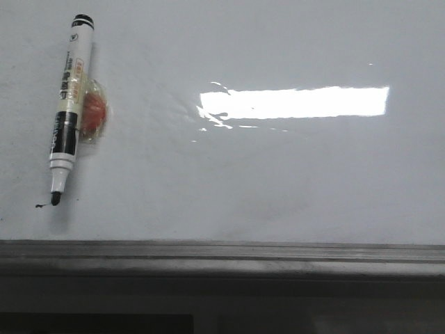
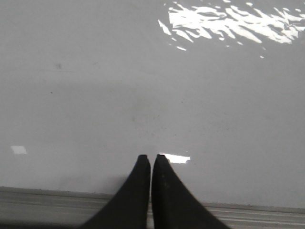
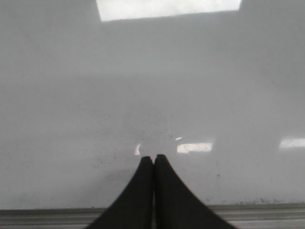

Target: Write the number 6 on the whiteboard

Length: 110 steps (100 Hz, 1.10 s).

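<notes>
The whiteboard's grey frame (image 1: 222, 252) runs along the bottom; an uncapped marker (image 1: 69, 104) lies upper left. Left claw (image 2: 151, 160) and right claw (image 3: 153, 160) are pressed together, empty.

A test bench: only a framed whiteboard (image 1: 278, 181) with marker (image 1: 69, 97).

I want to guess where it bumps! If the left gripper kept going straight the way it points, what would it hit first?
Probably nothing but bare whiteboard. The left gripper, shut and empty, points across its blank surface; the left wrist view shows no marker or writing ahead. Depth is unclear, so it may skim above rather than touch.
</notes>
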Motion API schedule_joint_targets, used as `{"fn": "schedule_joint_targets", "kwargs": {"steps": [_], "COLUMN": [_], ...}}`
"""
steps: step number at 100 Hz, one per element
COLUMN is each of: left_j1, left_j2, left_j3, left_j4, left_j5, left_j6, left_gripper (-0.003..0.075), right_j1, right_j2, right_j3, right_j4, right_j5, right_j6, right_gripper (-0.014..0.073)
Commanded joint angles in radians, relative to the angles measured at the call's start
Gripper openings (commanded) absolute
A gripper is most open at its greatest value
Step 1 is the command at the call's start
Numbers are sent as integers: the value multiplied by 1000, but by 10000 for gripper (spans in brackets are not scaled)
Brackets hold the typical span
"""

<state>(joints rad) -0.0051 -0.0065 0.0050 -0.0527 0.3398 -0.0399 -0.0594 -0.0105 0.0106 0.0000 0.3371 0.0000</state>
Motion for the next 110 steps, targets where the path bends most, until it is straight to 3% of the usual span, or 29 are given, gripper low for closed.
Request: {"fn": "schedule_joint_targets", "kwargs": {"steps": [1, 110], "left_j1": [-5, -5], "left_j2": [-30, -30], "left_j3": [45, 45], "left_j4": [2, 2], "left_j5": [-43, -57], "left_j6": [-11, -11], "left_gripper": [-19, -19], "right_j1": [-6, -6], "right_j2": [-19, -19], "right_j3": [30, 30], "right_j4": [-17, -17], "right_j5": [-20, -20], "right_j6": [0, 0], "right_gripper": [-54, -54]}}
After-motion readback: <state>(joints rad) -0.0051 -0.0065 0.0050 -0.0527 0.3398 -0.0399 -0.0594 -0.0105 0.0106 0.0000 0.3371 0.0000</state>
